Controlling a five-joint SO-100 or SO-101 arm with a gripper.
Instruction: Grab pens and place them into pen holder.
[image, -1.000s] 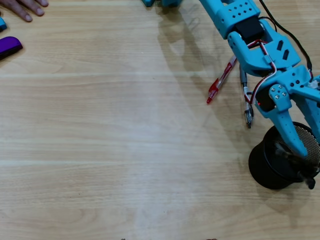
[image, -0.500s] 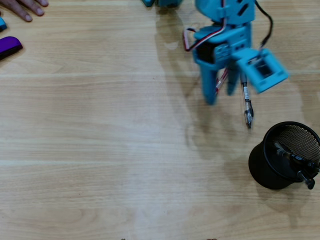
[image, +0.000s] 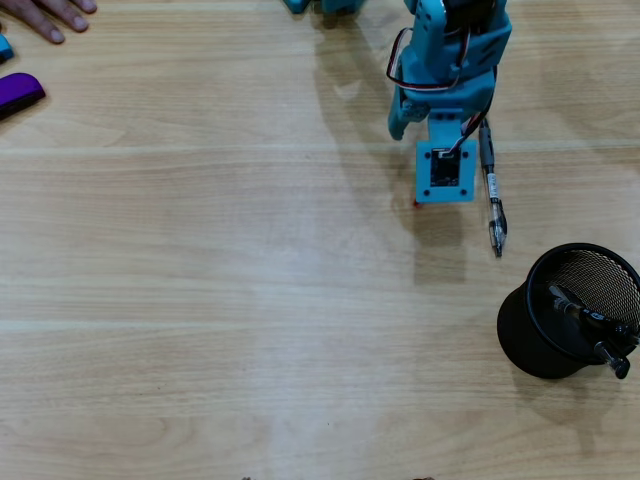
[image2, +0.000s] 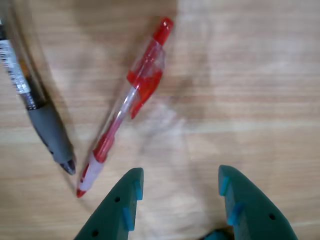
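Note:
In the wrist view my gripper (image2: 180, 172) is open and empty, its teal fingers (image2: 125, 200) just above the wood. The red-and-clear pen (image2: 127, 105) lies on the table just left of and beyond the left finger, tip towards me. The grey-and-clear pen (image2: 42, 115) lies further left. In the overhead view the grey pen (image: 491, 190) lies beside the blue arm (image: 445, 90), which hides the gripper and nearly all of the red pen. The black mesh pen holder (image: 530, 300) stands at the lower right with a dark pen (image: 590, 322) leaning inside.
A person's hand (image: 55, 15) rests at the top left corner of the overhead view. A purple object (image: 18, 92) lies at the left edge. The light wooden table (image: 250, 300) fills the remainder of the view.

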